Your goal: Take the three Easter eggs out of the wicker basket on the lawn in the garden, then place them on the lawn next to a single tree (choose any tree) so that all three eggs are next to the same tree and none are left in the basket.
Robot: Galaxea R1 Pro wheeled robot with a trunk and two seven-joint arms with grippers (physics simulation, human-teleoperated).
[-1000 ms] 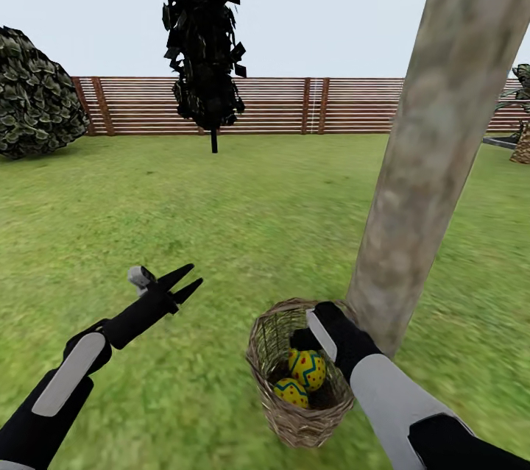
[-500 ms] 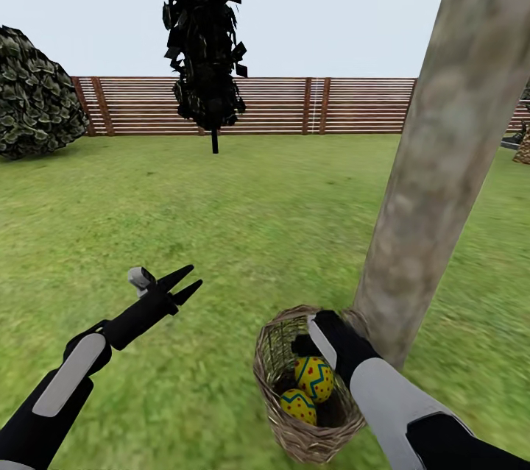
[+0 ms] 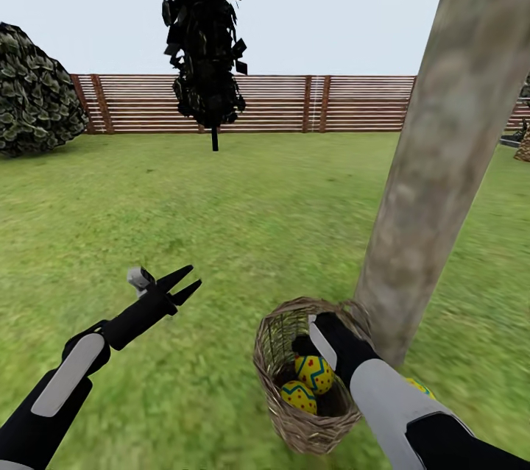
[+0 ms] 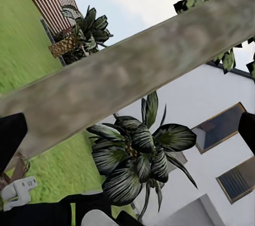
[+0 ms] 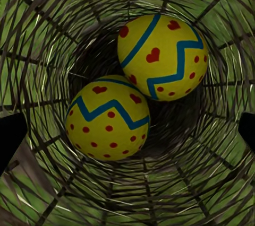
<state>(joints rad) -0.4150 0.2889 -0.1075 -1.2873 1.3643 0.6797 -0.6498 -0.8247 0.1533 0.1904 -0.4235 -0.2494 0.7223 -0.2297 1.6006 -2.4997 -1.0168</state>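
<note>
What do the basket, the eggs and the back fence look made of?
Basket: woven brown twigs, matte, open weave with grass showing through. Eggs: smooth, painted-looking yellow shells with blue zigzags and red marks; actual material unclear. Fence: horizontal brown slats, looks like wood.

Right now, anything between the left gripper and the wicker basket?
No. In the head view only bare lawn lies between the open left gripper and the wicker basket.

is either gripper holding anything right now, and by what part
Nothing is held. The right gripper hangs open over two eggs in the basket; the left gripper is open and empty.
</note>
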